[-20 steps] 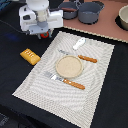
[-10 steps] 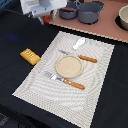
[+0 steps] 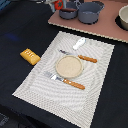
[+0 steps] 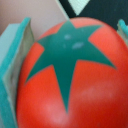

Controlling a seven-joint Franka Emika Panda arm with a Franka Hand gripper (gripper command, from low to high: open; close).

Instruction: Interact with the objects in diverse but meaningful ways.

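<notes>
The tool (image 4: 70,75) holds the red toy tomato (image 4: 75,85), its teal fingers (image 4: 15,75) pressed against both sides with the green star-shaped calyx facing the wrist camera; in the exterior view the tomato (image 3: 59,5) shows only as a red spot at the upper edge, beside the grey pots (image 3: 82,10). To place it well, I would keep the grip steady, lower it upright over a pot or the round plate (image 3: 68,66), and open only once it rests, since a round toy will likely roll
</notes>
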